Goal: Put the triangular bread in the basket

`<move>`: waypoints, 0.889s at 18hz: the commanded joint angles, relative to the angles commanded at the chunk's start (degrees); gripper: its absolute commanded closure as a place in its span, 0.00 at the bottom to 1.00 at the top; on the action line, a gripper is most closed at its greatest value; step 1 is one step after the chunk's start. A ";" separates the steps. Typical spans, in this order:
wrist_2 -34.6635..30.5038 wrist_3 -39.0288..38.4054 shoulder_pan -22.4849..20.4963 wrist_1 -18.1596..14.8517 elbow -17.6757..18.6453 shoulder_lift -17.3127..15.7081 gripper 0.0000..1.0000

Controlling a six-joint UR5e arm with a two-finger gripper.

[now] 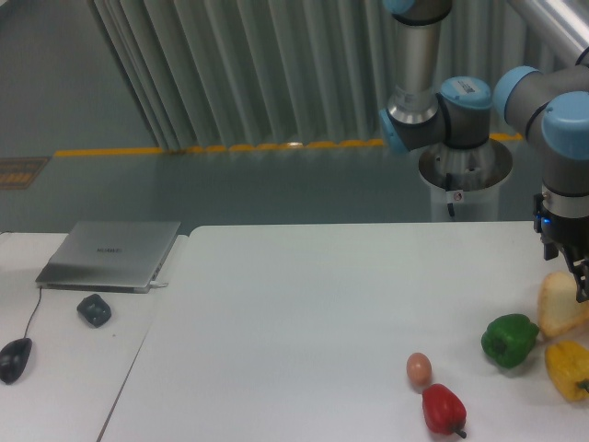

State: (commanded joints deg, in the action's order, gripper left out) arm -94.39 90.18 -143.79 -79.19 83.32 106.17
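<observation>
The single fixed camera looks across a white table (304, 304) made of two panels, with a seam running diagonally between a narrower left section and the broad main one. Behind it lies a grey-green floor crossed by a yellow-orange line, and beyond that a wall of pale vertical corrugated panels.

On the left section sit a closed silver laptop (110, 255), a small dark lump (94, 309) just in front of it, and a dark mouse (14, 358) with its cable at the edge of view.

At the far right edge, the grey-and-blue arm reaches down, and the gripper (578, 267) is well above the triangular bread (560, 304), which stands tilted on the table. The frame cuts off part of the jaws, but they are parted, not clamped on the slice.

Just left of the bread sits a green pepper (509, 339); below it, a yellow pepper (569, 368). Further left and nearer the camera, a brown egg (419, 368) sits just above a red pepper (443, 409).
</observation>
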 joint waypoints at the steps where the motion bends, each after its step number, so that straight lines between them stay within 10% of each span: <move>1: 0.00 0.00 0.09 0.00 0.00 0.00 0.00; 16: 11.94 -3.69 -2.98 5.10 4.39 -0.79 0.00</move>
State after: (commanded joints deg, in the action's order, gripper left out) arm -82.46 86.49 -146.77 -74.09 87.71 105.38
